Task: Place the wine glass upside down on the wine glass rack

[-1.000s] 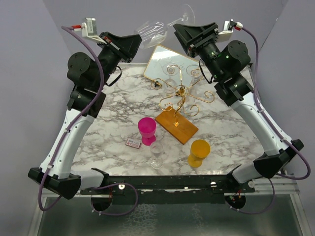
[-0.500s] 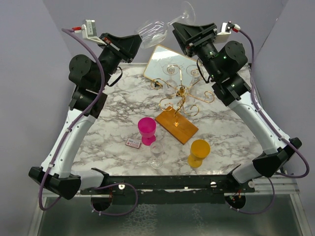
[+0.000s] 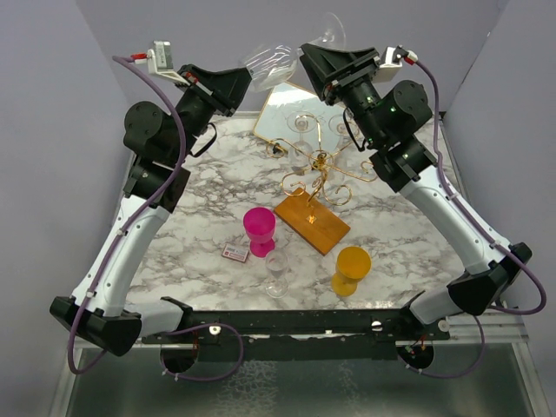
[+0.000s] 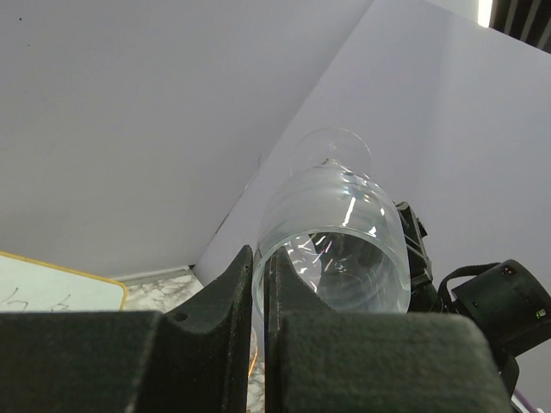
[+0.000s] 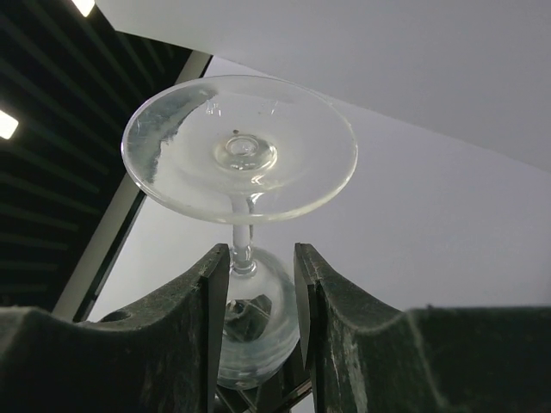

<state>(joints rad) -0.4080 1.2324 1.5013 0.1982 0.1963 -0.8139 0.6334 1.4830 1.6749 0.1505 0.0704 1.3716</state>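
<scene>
The clear wine glass (image 3: 276, 59) is held high over the table's back edge, lying nearly sideways with its foot (image 3: 328, 30) toward the right arm. My left gripper (image 3: 248, 80) is shut on the bowl's rim, one finger inside and one outside the wall (image 4: 336, 249). My right gripper (image 3: 306, 54) stands open with the stem (image 5: 243, 241) between its fingers, close to the left finger and apart from the right one; the foot (image 5: 241, 151) sits just beyond the tips. The gold wire wine glass rack (image 3: 320, 169) stands below on its wooden base (image 3: 313, 223).
A gold-framed mirror (image 3: 291, 104) leans at the back, with clear glasses (image 3: 301, 126) in front of it. A pink cup (image 3: 259, 228), a small clear glass (image 3: 277, 271), a yellow cup (image 3: 352, 268) and a small card (image 3: 234, 253) sit on the marble top near the front.
My right gripper has moved left onto the glass's stem and its jaws have narrowed. The left gripper has barely moved, still gripping the rim.
</scene>
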